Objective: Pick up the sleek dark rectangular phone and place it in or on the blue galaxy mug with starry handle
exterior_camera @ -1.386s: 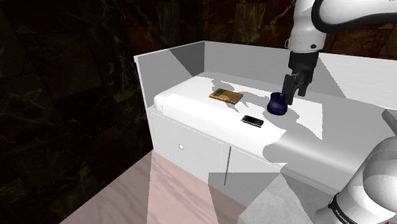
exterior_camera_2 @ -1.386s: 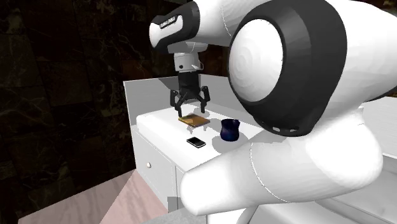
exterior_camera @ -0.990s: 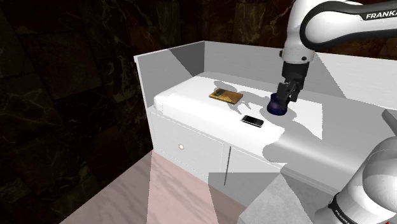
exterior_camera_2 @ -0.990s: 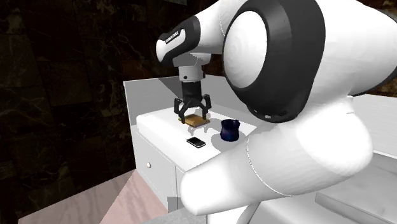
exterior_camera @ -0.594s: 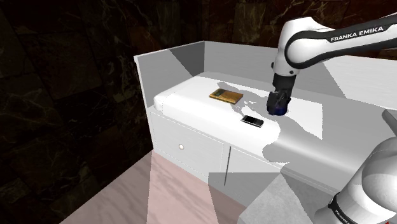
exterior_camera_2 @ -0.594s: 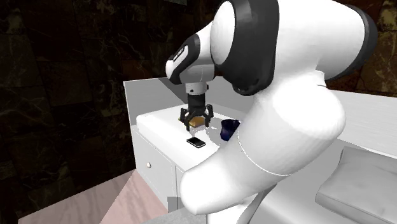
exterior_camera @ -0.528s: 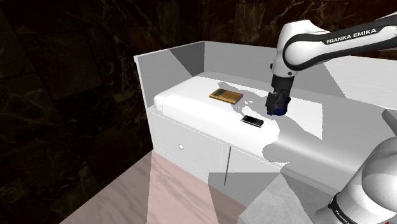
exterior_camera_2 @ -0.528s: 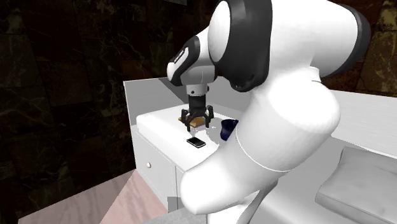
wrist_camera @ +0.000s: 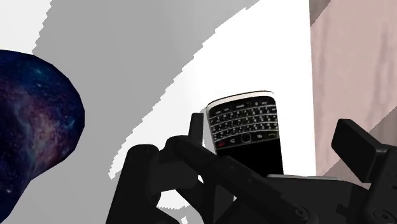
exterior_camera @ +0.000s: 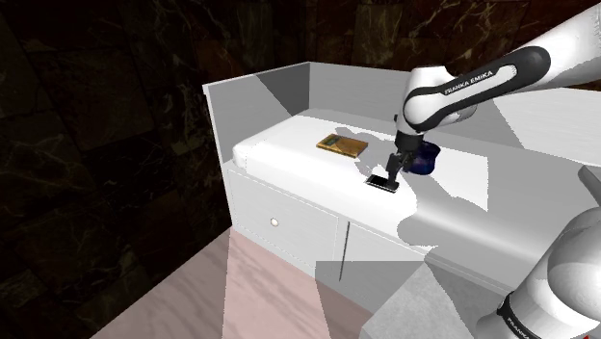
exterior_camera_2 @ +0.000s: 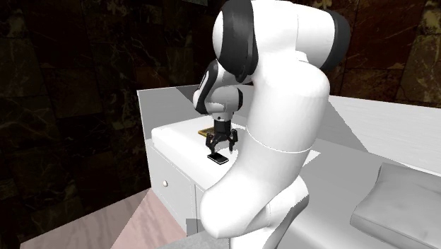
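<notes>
The dark phone (exterior_camera: 381,183) with a small keyboard lies flat near the front edge of the white counter (exterior_camera: 289,135). My gripper (exterior_camera: 393,171) hangs low right over it, open, one finger on each side; in the wrist view the phone (wrist_camera: 245,130) sits between the fingers (wrist_camera: 354,145) and nothing grips it. The dark blue galaxy mug (exterior_camera: 425,158) stands upright just behind the gripper, partly hidden by the arm, and it shows beside the gripper as the mug (wrist_camera: 32,137). In the second exterior view the gripper (exterior_camera_2: 221,147) hovers above the phone (exterior_camera_2: 220,158).
A yellow-brown book (exterior_camera: 341,144) lies flat on the counter, beyond the phone toward the back wall (exterior_camera: 260,91). The counter's front edge drops to a drawer cabinet (exterior_camera: 279,223) and pinkish floor (exterior_camera: 250,299). A grey cushion (exterior_camera_2: 396,205) lies at the second exterior view's lower right.
The arm has swung from above the mug down and toward the counter's front edge, bringing the open gripper low over the phone. Phone, mug and book have not moved.
</notes>
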You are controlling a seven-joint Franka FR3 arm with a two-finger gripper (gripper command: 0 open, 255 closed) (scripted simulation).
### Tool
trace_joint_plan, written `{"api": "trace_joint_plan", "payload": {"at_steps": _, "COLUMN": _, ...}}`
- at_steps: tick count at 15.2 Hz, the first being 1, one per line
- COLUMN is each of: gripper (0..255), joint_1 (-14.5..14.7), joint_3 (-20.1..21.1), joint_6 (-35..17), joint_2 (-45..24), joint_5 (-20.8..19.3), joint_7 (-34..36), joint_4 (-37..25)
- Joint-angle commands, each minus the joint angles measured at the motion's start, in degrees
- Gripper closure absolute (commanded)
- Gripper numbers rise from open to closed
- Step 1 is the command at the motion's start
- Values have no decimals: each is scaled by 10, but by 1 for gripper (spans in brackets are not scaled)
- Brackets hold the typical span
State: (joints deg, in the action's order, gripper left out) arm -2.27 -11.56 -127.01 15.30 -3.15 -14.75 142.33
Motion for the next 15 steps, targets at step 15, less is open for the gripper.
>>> {"api": "trace_joint_plan", "payload": {"at_steps": 15, "gripper": 0, "joint_1": 3, "joint_3": -11, "joint_6": -93, "joint_2": -74, "joint_5": 19, "joint_7": -24, "joint_4": 13}}
